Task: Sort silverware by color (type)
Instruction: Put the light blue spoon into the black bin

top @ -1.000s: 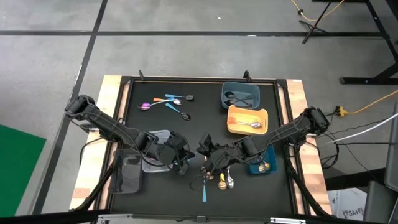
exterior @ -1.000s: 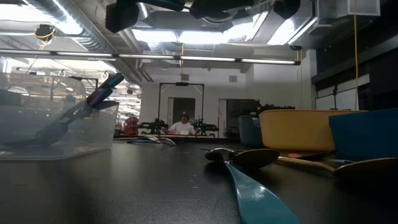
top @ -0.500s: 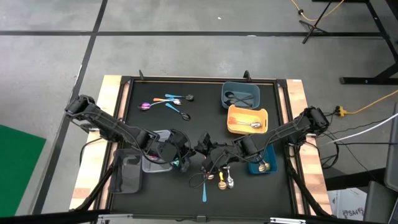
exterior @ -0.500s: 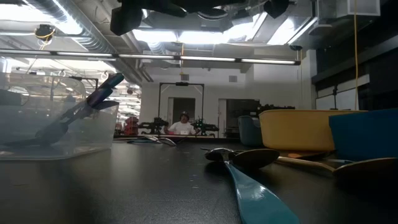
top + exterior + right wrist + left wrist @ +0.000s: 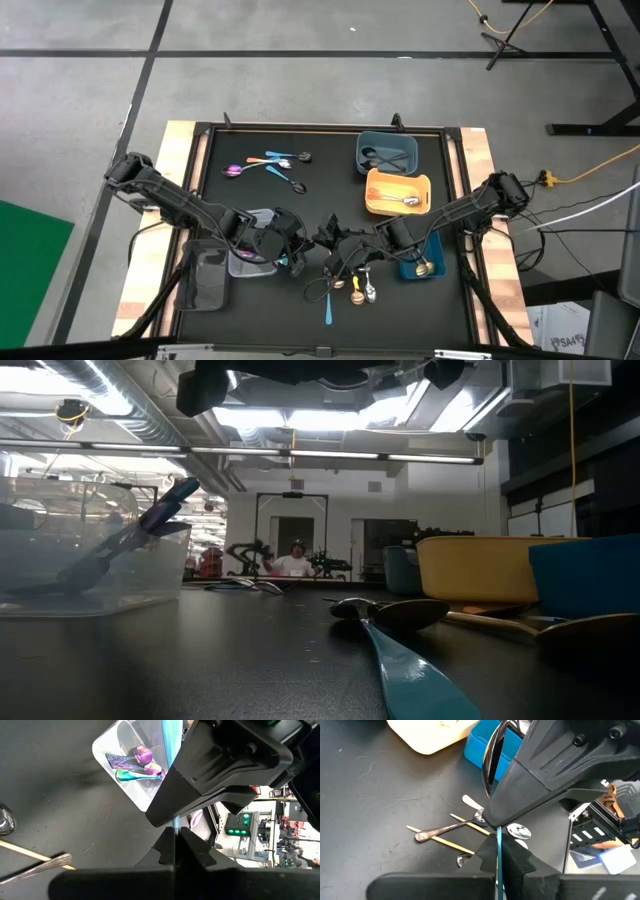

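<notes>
Over the table's middle my left gripper (image 5: 297,258) and my right gripper (image 5: 333,255) meet tip to tip. Both are shut on one teal spoon (image 5: 170,740), which is lifted clear of the table between them. In the left wrist view the spoon shows edge-on as a thin teal line (image 5: 497,845), and its dark bowl shows past the right gripper's body. More silverware lies loose: several spoons at the far left (image 5: 270,165), and several near the front (image 5: 350,285), among them another teal one (image 5: 328,308). My left gripper pinches the teal spoon's thin handle (image 5: 497,870) between its two fingers, edge-on, reaching in from the table's left and slanting down. The spoon runs on along the fingers toward the right gripper, clear of the table. My right gripper pinches the same spoon's handle (image 5: 175,824) between its two fingertips, reaching in from the table's right and slanting down. The spoon's wider teal part (image 5: 169,735) runs on past the left gripper's body, lifted clear.
A clear tray (image 5: 258,215) with purple spoons (image 5: 142,762) stands just left of the grippers, and a dark tray (image 5: 205,280) nearer the front. On the right are a grey-blue tray (image 5: 387,140), an orange tray (image 5: 375,195) with a silver spoon, and a blue tray (image 5: 410,272).
The teal spoon has shifted between the grippers: a second ago a strip of it showed at the low view's top edge, and now none shows there. Both arms have stayed over the table's middle.
</notes>
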